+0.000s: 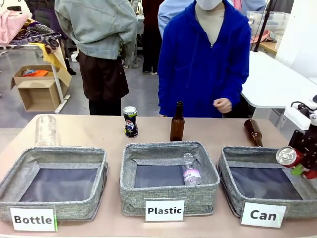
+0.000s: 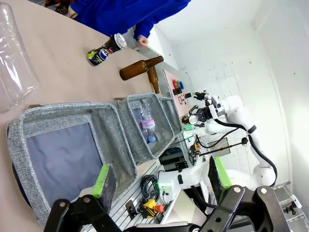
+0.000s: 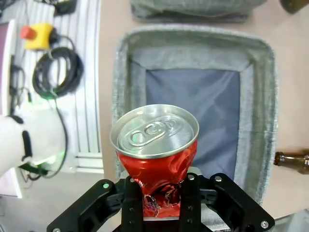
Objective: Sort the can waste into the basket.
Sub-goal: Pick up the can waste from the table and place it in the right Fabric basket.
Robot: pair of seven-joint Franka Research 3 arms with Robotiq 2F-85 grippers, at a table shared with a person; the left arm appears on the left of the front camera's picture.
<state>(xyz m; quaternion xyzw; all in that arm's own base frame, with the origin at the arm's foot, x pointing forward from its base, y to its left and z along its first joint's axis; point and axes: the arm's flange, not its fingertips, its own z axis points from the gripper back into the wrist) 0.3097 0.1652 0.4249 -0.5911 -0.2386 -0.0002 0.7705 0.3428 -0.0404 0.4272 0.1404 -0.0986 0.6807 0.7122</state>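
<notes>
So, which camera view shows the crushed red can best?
The right wrist view: the red can is close and large there, its silver top and dented body plain, over the Can basket. The front view shows it small at the right edge; the left wrist view, a tiny far speck.

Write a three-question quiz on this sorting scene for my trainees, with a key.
1. True or false: the dark blue Pepsi drink can already lies in the grey woven fabric basket labelled "Can".
2. Which hand has the crushed red metal can between its fingers? A) left B) right
3. How many brown glass bottles are on the beige table?
Key: 1 false, it stands on the table. 2 B, the right hand. 3 two, one upright, one lying.
</notes>
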